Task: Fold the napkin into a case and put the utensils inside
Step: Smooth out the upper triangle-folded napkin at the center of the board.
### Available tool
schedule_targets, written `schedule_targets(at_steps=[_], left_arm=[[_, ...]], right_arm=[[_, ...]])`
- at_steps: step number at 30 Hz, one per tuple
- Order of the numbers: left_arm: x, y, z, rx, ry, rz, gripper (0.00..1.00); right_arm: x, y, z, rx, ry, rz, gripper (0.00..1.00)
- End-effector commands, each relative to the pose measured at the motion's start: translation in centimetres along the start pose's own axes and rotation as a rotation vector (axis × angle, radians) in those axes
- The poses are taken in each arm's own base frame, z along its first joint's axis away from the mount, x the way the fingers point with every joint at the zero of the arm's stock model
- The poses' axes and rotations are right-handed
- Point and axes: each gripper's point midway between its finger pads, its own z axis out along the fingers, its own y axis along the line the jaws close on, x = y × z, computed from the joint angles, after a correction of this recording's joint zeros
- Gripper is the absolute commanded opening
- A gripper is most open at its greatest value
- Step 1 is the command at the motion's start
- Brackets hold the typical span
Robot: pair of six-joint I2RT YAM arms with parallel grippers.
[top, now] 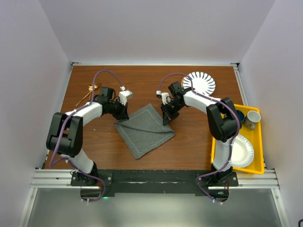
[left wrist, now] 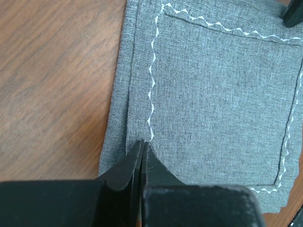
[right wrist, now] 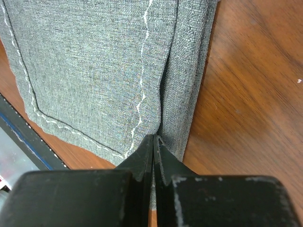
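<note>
The dark grey napkin [top: 144, 132] lies as a tilted square in the middle of the table, with a crease running across it. My left gripper [top: 121, 115] is at its left corner. In the left wrist view the jaws [left wrist: 143, 143] are shut on the doubled hem of the napkin [left wrist: 213, 94]. My right gripper [top: 166, 118] is at the right corner, and its jaws [right wrist: 154, 137] are shut on the layered edge of the napkin [right wrist: 94, 61], with grey fabric showing between them. The gold utensils [top: 88, 93] lie at the far left, behind the left arm. No case is in view.
A striped plate [top: 200, 81] sits at the back right, just behind the right arm. A yellow tray [top: 259, 142] at the right edge holds a white paper plate [top: 241, 151] and two cups [top: 252, 119]. White walls close in the table.
</note>
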Motion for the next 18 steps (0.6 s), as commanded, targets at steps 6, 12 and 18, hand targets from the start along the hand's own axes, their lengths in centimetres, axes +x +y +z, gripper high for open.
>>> schedule_targets(at_steps=[6,12,18], left_arm=[[-0.9,0.9,0.7,-0.017,-0.035,-0.011,0.0],[-1.4,0.8,0.9,-0.003,-0.059,-0.011,0.0],[-1.7,0.6,1.1,0.014,-0.068,-0.011,0.0]], right_arm=[[-1.9,0.4,-1.6,0.041,-0.095,-0.056,0.0],[-1.4,0.1,-1.7,0.056,-0.093,-0.055,0.0],[-1.1,0.0,-1.7,0.066,-0.09,-0.052,0.0]])
